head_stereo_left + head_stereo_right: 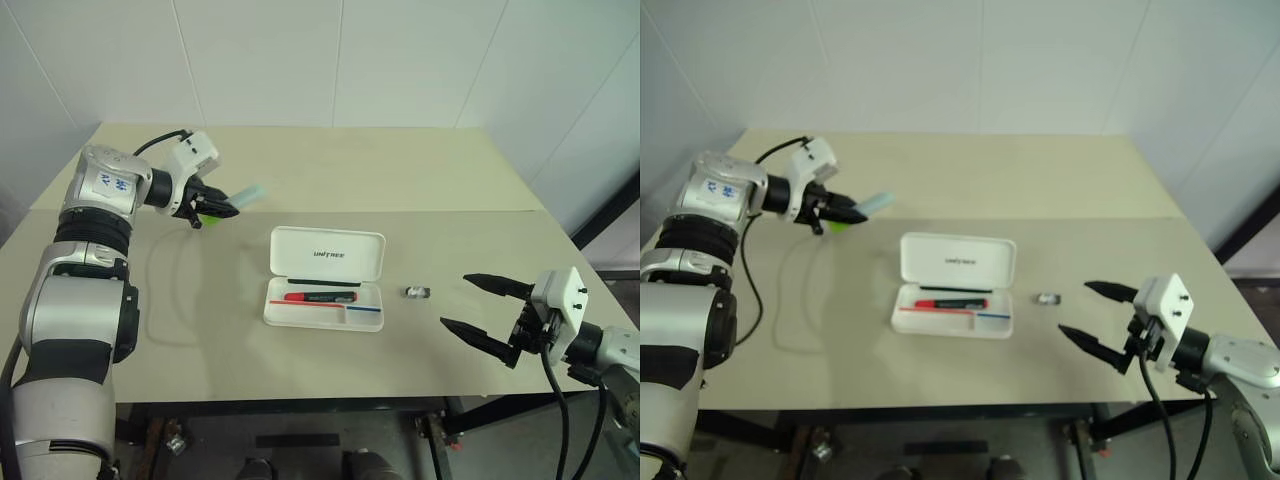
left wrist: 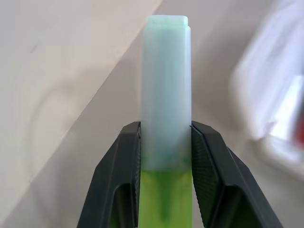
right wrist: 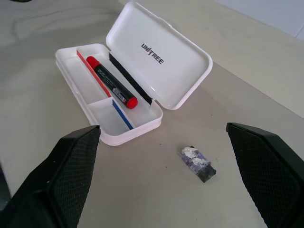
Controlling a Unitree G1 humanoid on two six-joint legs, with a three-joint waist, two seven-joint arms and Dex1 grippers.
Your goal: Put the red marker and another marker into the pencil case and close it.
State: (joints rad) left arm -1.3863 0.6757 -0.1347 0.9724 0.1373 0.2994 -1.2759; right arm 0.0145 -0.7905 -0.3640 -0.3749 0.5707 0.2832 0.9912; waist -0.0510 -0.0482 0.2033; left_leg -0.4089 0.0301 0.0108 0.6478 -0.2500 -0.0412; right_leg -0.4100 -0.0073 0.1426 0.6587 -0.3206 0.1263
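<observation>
Black and spread wide, my right gripper (image 1: 478, 308) hangs empty at the lower right of the frame, just beyond a small silvery block (image 1: 417, 292) on the table (image 1: 200, 330). At centre lies the white pencil case (image 1: 325, 277), lid up, with the red marker (image 1: 322, 296) already lying in its tray. Farther off, at upper left, my left gripper (image 1: 226, 207) is clamped on the green highlighter (image 2: 166, 109), pinching where the pale cap meets the body. I judge it light, stiff and smooth plastic, so it could slip or pivot; a grip nearer mid-body would carry it more steadily.
</observation>
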